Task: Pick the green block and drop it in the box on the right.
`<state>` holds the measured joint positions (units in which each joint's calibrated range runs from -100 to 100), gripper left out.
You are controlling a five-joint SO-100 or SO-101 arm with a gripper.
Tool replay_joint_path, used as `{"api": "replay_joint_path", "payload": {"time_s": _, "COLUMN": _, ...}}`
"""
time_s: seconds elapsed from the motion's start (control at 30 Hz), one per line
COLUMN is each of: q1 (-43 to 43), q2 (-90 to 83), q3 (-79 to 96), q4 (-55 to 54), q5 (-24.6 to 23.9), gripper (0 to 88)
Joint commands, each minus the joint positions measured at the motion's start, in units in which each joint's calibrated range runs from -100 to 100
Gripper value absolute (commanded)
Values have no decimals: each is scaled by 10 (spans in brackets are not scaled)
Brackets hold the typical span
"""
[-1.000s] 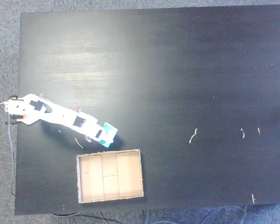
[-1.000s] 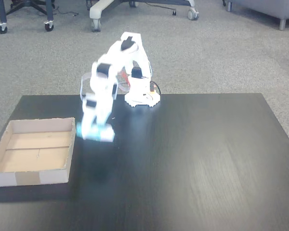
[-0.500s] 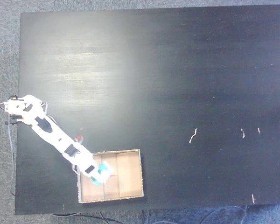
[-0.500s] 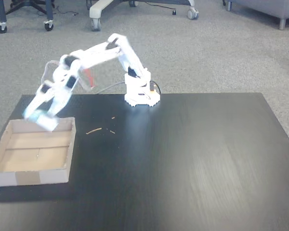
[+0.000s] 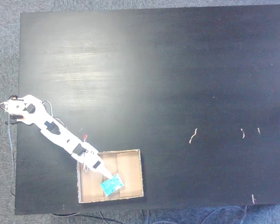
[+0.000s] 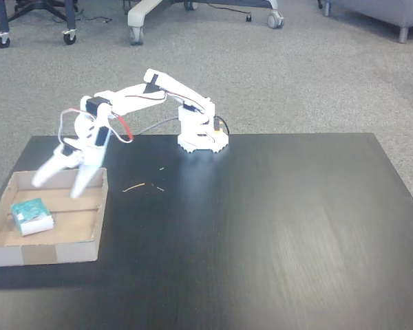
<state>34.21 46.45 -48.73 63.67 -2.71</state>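
So the small flat teal-green square block (image 5: 112,185) (image 6: 32,215) is sitting on the floor of the shallow tan cardboard box (image 5: 131,173) (image 6: 62,250), which has low walls. In a fixed view from above it lies toward the bottom middle of the box. In a fixed view from the front it's in the box's near-left part, looking a bit tilted.

The white two-finger gripper (image 6: 57,184) (image 5: 102,173) hangs over the box with its fingers spread wide apart, nothing between them, and clear of the block. The white arm (image 6: 134,97) reaches over from its base (image 6: 202,139) at the edge of the black wooden table (image 5: 177,84) (image 6: 275,227). A few little pale scraps (image 5: 192,136) lie well away on the tabletop.
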Motion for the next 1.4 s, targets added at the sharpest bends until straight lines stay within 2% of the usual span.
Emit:
{"api": "replay_joint_path", "payload": {"time_s": 0.0, "q1": -29, "q2": -188, "q3": 357, "q4": -119, "q5": 11, "gripper": 320}}
{"api": "replay_joint_path", "payload": {"time_s": 0.03, "q1": -42, "q2": -283, "q3": 552, "q4": -253, "q5": 14, "gripper": 265}}
{"api": "replay_joint_path", "payload": {"time_s": 0.1, "q1": -98, "q2": -505, "q3": 900, "q4": -525, "q5": 9, "gripper": 85}}
{"api": "replay_joint_path", "payload": {"time_s": 0.13, "q1": -141, "q2": -628, "q3": 1006, "q4": -548, "q5": 4, "gripper": 1}}
{"api": "replay_joint_path", "payload": {"time_s": 0.2, "q1": -246, "q2": -866, "q3": 1108, "q4": -425, "q5": -16, "gripper": 1}}
{"api": "replay_joint_path", "payload": {"time_s": 0.27, "q1": -342, "q2": -1104, "q3": 1240, "q4": -369, "q5": -28, "gripper": 1}}
{"api": "replay_joint_path", "payload": {"time_s": 0.33, "q1": -396, "q2": -1309, "q3": 1367, "q4": -281, "q5": -29, "gripper": 1}}
{"api": "replay_joint_path", "payload": {"time_s": 0.4, "q1": -413, "q2": -1418, "q3": 1458, "q4": -249, "q5": -4, "gripper": 1}}
{"api": "replay_joint_path", "payload": {"time_s": 0.43, "q1": -415, "q2": -1443, "q3": 1487, "q4": -241, "q5": 17, "gripper": 1}}
{"api": "replay_joint_path", "payload": {"time_s": 0.6, "q1": -478, "q2": -1443, "q3": 1487, "q4": -164, "q5": 52, "gripper": 1}}
{"api": "replay_joint_path", "payload": {"time_s": 0.83, "q1": -432, "q2": -1444, "q3": 1487, "q4": -163, "q5": 17, "gripper": 7}}
{"api": "replay_joint_path", "payload": {"time_s": 1.0, "q1": -451, "q2": -1444, "q3": 1487, "q4": -164, "q5": 40, "gripper": 2}}
{"api": "replay_joint_path", "payload": {"time_s": 1.17, "q1": -432, "q2": -1444, "q3": 1487, "q4": -164, "q5": 18, "gripper": 2}}
{"api": "replay_joint_path", "payload": {"time_s": 1.37, "q1": -434, "q2": -1444, "q3": 1487, "q4": -164, "q5": 20, "gripper": 2}}
